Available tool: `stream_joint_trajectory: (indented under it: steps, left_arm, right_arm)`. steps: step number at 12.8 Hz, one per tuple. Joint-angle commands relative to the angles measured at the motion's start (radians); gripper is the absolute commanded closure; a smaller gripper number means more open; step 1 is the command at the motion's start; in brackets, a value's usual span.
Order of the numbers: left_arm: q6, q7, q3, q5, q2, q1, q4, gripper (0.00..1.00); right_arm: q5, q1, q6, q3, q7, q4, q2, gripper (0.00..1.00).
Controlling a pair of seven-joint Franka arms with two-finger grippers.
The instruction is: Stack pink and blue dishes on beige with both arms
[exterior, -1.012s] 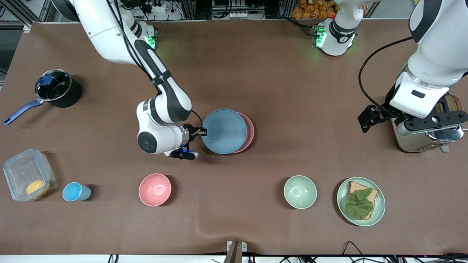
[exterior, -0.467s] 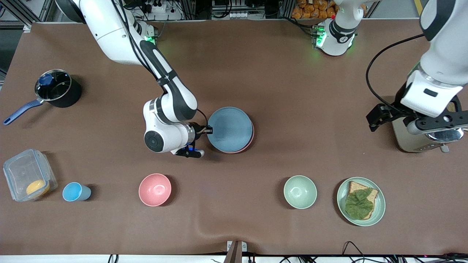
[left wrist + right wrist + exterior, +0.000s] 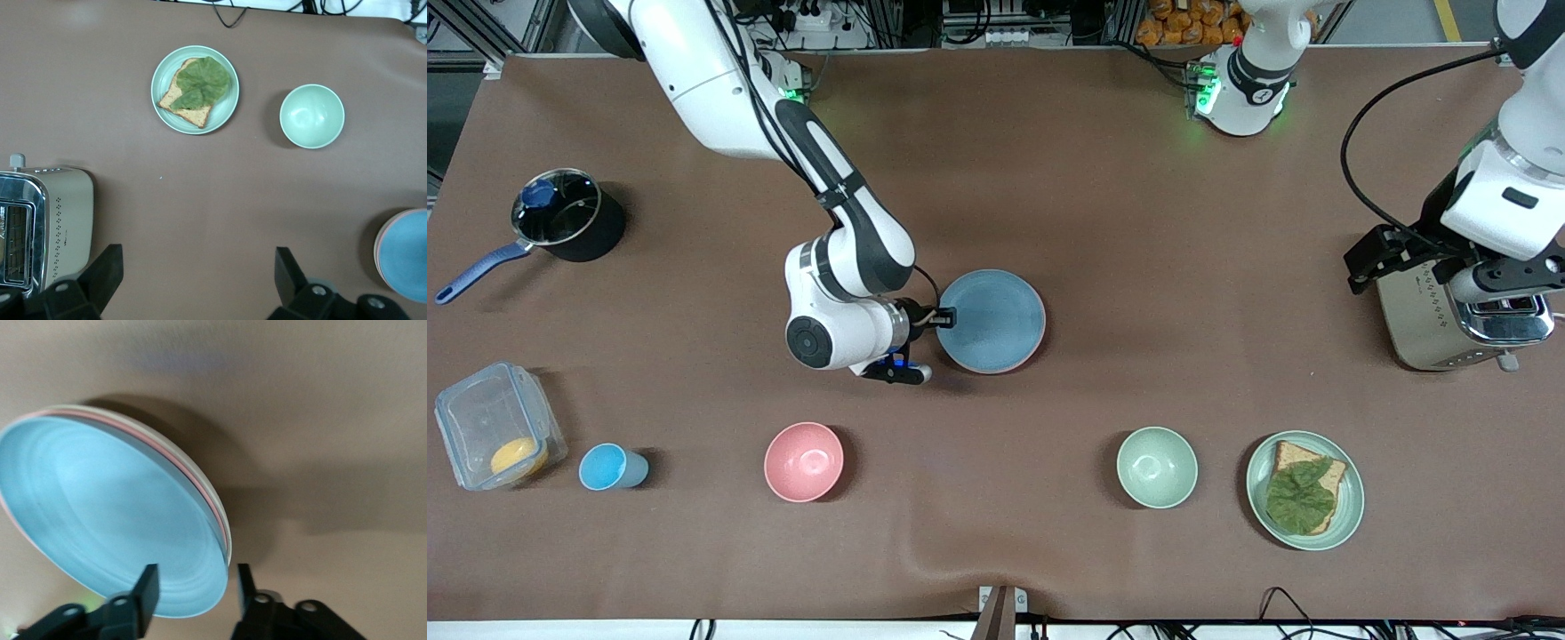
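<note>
The light blue plate [image 3: 994,320] lies flat on top of the pink plate [image 3: 1007,369], of which only a thin rim shows. In the right wrist view the stack's edge reads blue [image 3: 113,520], then pink [image 3: 177,461], then a pale beige rim [image 3: 187,460] underneath. My right gripper [image 3: 197,587] [image 3: 947,316] is open. It straddles the stack's edge at the side toward the right arm's end of the table, one finger over the blue plate. My left gripper [image 3: 197,280] is wide open with nothing in it, up over the toaster's end of the table.
A toaster [image 3: 1449,324] stands at the left arm's end. Nearer the camera are a green plate with bread and leaf [image 3: 1304,489], a green bowl [image 3: 1157,467], a pink bowl [image 3: 803,461], a blue cup [image 3: 609,467] and a clear box [image 3: 494,427]. A black pot [image 3: 567,213] stands farther back.
My right gripper slid the blue plate over the pink one until they line up, then set it down and let go. The left arm drew back toward the toaster.
</note>
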Motion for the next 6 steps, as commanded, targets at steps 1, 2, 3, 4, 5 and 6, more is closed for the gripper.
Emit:
stream_joint_trajectory:
  steps: [1,2,3,4,5,6]
  left_arm:
    - [-0.019,0.071,0.135,-0.044,-0.033,-0.095,-0.001,0.0]
    - [-0.019,0.092,0.199,-0.061,-0.046,-0.137,-0.006,0.0]
    - [-0.019,0.1,0.241,-0.072,-0.05,-0.174,-0.009,0.0]
    - [-0.019,0.103,0.273,-0.074,-0.05,-0.204,-0.007,0.0]
    - [-0.02,0.103,0.287,-0.08,-0.052,-0.217,-0.009,0.0]
    - [-0.035,0.103,0.281,-0.081,-0.05,-0.215,-0.007,0.0]
  right_arm:
    - [0.018,-0.032,-0.049,-0.007,0.006,0.03,-0.009,0.0]
    - [0.014,-0.066,-0.088,-0.008,0.008,0.047,-0.011,0.0]
    - [0.011,-0.106,-0.16,-0.008,0.003,0.072,-0.023,0.0]
    - [0.002,-0.144,-0.243,-0.011,-0.001,0.093,-0.036,0.0]
    - [-0.041,-0.184,-0.301,-0.013,-0.003,0.107,-0.066,0.0]
    - [-0.111,-0.218,-0.328,-0.013,-0.004,0.107,-0.103,0.0]
